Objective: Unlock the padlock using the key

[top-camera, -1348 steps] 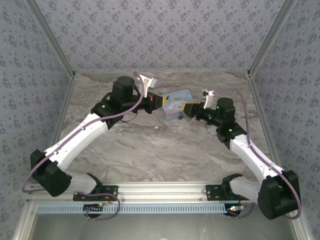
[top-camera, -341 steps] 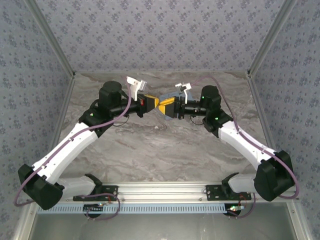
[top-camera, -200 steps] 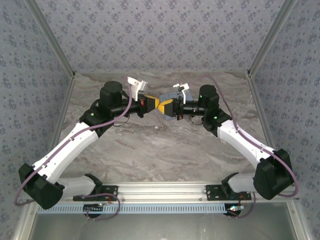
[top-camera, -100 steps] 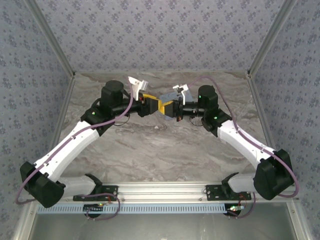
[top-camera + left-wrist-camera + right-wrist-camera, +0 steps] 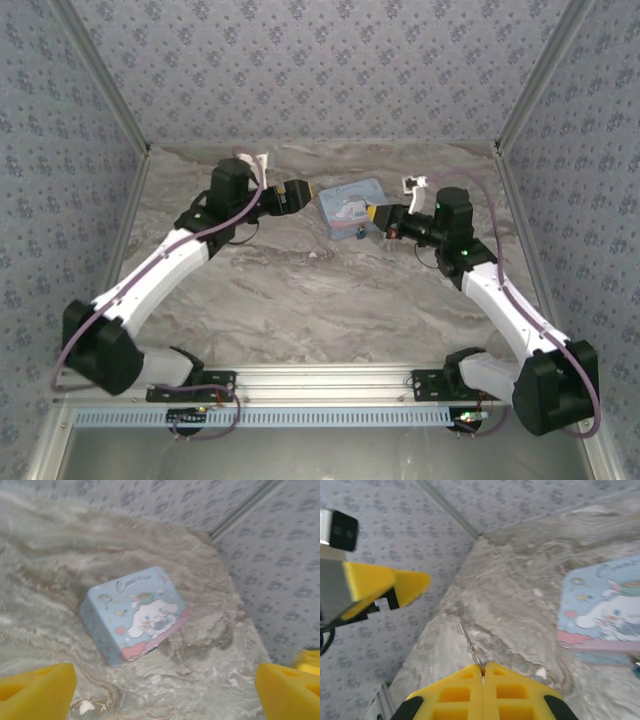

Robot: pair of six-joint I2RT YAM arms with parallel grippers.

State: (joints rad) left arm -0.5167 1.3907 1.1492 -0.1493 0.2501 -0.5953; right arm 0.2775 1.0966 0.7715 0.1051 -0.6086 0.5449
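Jaws of the right gripper [image 5: 482, 666] are found pressed fully shut on the key [image 5: 470, 645], which is pinched at one end, its thin silvery shaft projecting forward from between the pads. Jaws of the left gripper [image 5: 303, 190] are held wide apart and nothing is carried in them. The padlock [image 5: 357, 234] is seen on the table [image 5: 330, 300], just beside the near edge of the pale blue tin [image 5: 348, 203]; whether it touches the tin cannot be told. From the top view the padlock is placed just ahead of the right gripper and slightly toward the arm bases, while the left gripper is kept on the far side of the tin, so the right arm is judged the nearer. The key's long axis is directed toward the left gripper and not toward the padlock, so a turn of the wrist is judged necessary before any insertion. Compared with half a second earlier, when both grippers were held tip to tip above the tin, they are now drawn apart and the tin lid is uncovered.
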